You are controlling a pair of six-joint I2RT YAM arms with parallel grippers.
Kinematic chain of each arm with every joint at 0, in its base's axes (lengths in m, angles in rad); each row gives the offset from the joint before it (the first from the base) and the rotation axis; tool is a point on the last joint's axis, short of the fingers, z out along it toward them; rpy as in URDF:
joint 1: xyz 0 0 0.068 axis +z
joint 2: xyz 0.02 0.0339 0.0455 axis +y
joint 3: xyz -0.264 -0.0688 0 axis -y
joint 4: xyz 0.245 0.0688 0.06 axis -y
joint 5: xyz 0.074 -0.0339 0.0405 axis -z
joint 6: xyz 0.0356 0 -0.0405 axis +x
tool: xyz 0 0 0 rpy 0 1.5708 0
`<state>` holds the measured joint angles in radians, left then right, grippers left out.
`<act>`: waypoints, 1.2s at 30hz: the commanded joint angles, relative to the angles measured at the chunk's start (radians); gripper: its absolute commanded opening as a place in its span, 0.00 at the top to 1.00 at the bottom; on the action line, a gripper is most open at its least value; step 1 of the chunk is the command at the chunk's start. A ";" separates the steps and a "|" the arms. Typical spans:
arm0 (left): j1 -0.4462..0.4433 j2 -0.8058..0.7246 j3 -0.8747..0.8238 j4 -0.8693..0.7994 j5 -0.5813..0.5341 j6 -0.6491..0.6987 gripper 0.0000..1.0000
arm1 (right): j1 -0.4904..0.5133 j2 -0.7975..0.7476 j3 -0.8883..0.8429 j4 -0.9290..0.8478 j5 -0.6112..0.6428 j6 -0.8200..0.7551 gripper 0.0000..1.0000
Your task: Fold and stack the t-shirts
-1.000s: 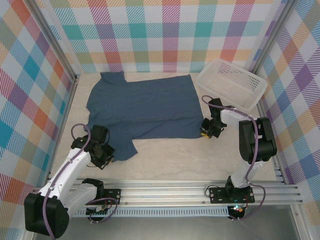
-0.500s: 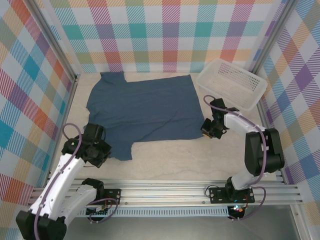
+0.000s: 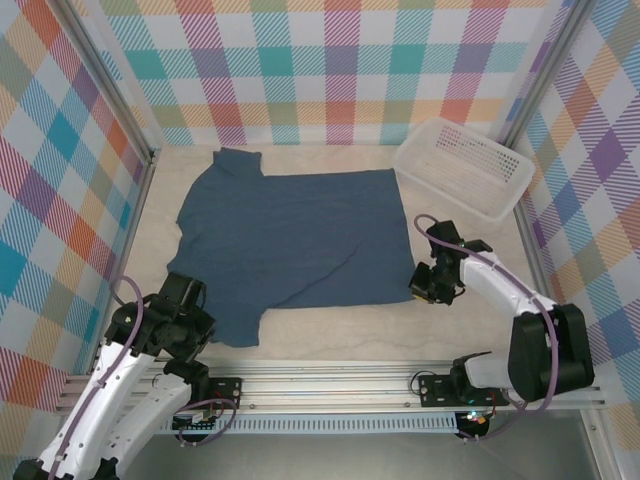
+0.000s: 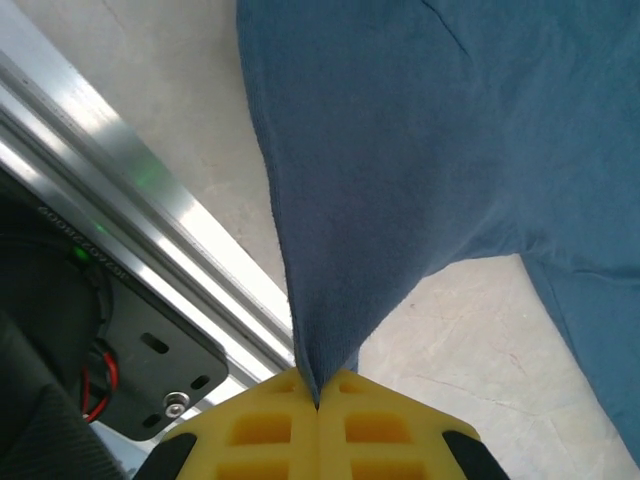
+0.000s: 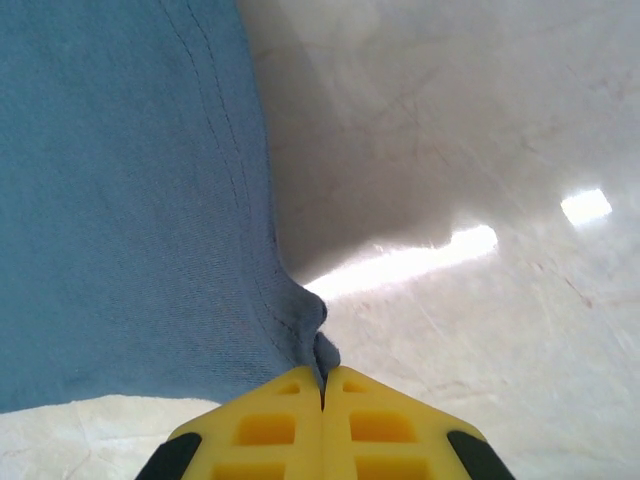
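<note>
I have one t-shirt [image 3: 290, 235] spread flat on the table [image 3: 340, 335], its long axis running left to right. The sleeved end points toward the left wall and the straight hem toward the white basket [image 3: 465, 165] on the right. One sleeve points to the far wall, the other back toward the rail at my near edge.

From above I cannot make out the collar, and the tip of the near sleeve is hidden under the left wrist. The wrist cameras cut the cloth off at their frame edges.

The left arm [image 3: 135, 365] doubles back up from its elbow at the lower-left corner of the top view. The left fingers [image 4: 260, 428] are pressed together on the near sleeve, which rises into them as a narrow peak. The right arm [image 3: 505, 290] doubles back leftward, elbow out to the right. The right fingers [image 5: 265, 428] are pinched together on the near hem corner, with the cloth bunched at the pads.
</note>
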<state>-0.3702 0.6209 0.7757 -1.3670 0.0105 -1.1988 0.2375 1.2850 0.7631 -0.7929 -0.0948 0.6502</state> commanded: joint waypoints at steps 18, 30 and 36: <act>0.145 0.589 0.360 0.427 -0.057 0.229 1.00 | -0.035 0.223 0.278 -0.061 -0.027 0.010 1.00; 0.291 0.874 0.588 0.520 -0.024 0.392 1.00 | -0.066 0.448 0.522 -0.076 -0.002 0.005 1.00; 0.313 0.950 0.632 0.553 -0.015 0.423 1.00 | -0.072 0.519 0.593 -0.080 0.003 0.008 1.00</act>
<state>-0.0780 1.5467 1.3670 -0.8364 -0.0158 -0.8188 0.1738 1.7767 1.3178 -0.8406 -0.1040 0.6651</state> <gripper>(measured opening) 0.049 0.047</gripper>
